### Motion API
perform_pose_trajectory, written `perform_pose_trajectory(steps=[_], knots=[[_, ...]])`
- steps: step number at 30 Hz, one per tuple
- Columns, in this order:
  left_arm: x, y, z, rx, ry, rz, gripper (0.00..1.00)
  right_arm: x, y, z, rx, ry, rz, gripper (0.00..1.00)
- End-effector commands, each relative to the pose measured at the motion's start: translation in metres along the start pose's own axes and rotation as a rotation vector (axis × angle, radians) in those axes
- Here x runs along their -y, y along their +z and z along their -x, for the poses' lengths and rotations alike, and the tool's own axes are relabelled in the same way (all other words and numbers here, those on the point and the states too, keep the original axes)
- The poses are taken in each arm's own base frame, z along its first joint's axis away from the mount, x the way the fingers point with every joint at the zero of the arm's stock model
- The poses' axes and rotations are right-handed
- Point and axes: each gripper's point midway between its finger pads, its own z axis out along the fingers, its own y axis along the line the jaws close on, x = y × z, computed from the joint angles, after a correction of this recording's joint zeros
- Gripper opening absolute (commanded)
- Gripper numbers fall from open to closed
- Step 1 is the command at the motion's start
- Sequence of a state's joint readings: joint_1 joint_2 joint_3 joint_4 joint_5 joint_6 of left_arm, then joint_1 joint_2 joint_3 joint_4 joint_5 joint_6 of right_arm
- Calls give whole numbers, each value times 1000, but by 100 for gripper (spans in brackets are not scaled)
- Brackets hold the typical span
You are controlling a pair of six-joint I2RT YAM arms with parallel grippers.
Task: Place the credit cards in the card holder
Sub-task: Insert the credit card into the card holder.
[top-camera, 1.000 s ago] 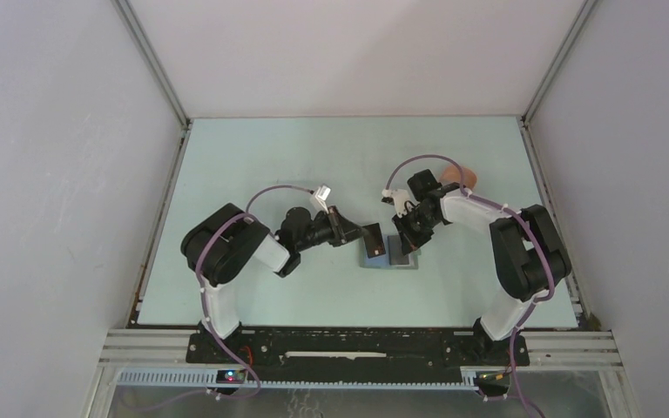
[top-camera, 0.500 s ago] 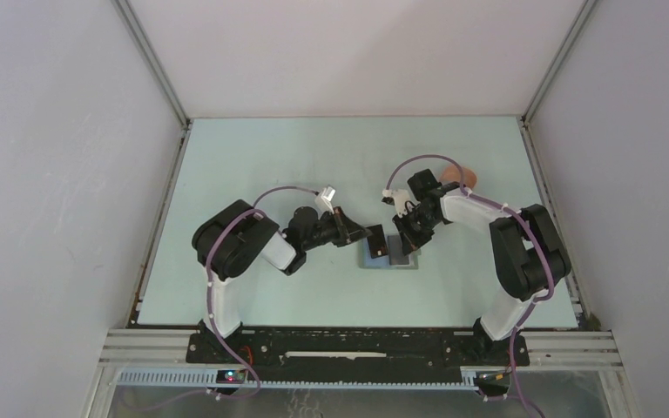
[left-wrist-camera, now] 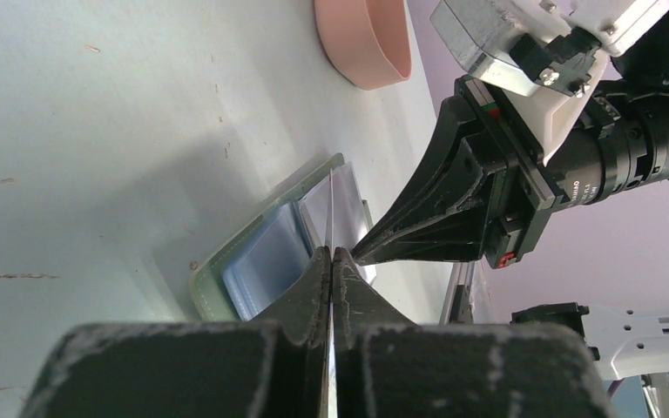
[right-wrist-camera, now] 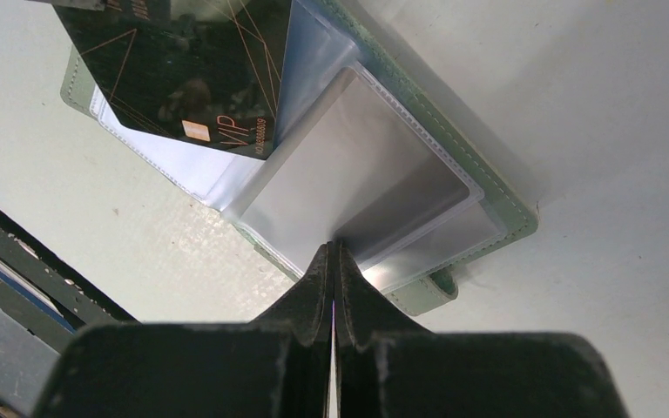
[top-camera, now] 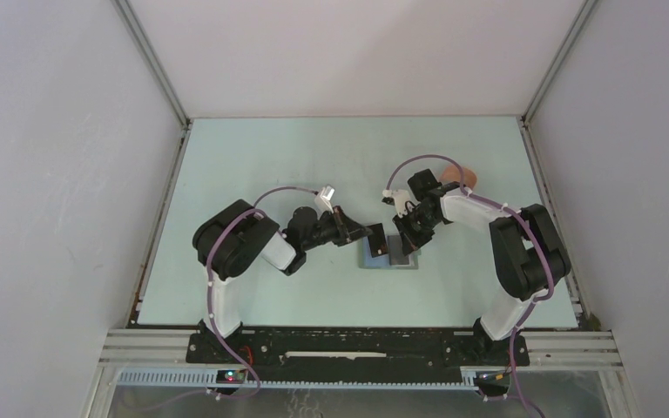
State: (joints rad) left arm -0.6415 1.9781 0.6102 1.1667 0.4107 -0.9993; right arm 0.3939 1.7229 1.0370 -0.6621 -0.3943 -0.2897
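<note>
The card holder (top-camera: 375,262) lies open on the table between the arms, grey-green with clear pockets (right-wrist-camera: 507,212). A silvery-grey credit card (right-wrist-camera: 340,183) sits inside its right pocket. My left gripper (top-camera: 359,233) is shut on the black credit card (top-camera: 374,234), holding it roughly flat (left-wrist-camera: 331,200) with its far corner over the holder's left half (right-wrist-camera: 183,70). My right gripper (top-camera: 408,242) is shut, its tips (right-wrist-camera: 333,248) pressing on the clear pocket at the holder's edge. In the left wrist view the right gripper's fingers (left-wrist-camera: 418,226) stand just right of the card.
A salmon-pink oval tray (top-camera: 462,177) stands behind the right arm, also seen in the left wrist view as the tray (left-wrist-camera: 361,43) at the top. The black frame rail (top-camera: 357,344) runs along the table's near edge.
My left arm has moved slightly right, bringing the black card closer over the holder. The right gripper has stayed on the holder.
</note>
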Motion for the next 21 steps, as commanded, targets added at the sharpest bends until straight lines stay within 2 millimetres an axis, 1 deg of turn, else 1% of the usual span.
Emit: perform_pose_trajectory(steps=[1, 12, 21], knots=[[17, -3, 7, 35, 10, -55, 0, 3, -1, 8, 6, -12, -12, 0], [21, -6, 7, 38, -8, -73, 0, 5, -1, 7, 3, -11, -16, 0], [7, -1, 3, 32, -19, -34, 0, 5, 0, 7, 1, -12, -18, 0]])
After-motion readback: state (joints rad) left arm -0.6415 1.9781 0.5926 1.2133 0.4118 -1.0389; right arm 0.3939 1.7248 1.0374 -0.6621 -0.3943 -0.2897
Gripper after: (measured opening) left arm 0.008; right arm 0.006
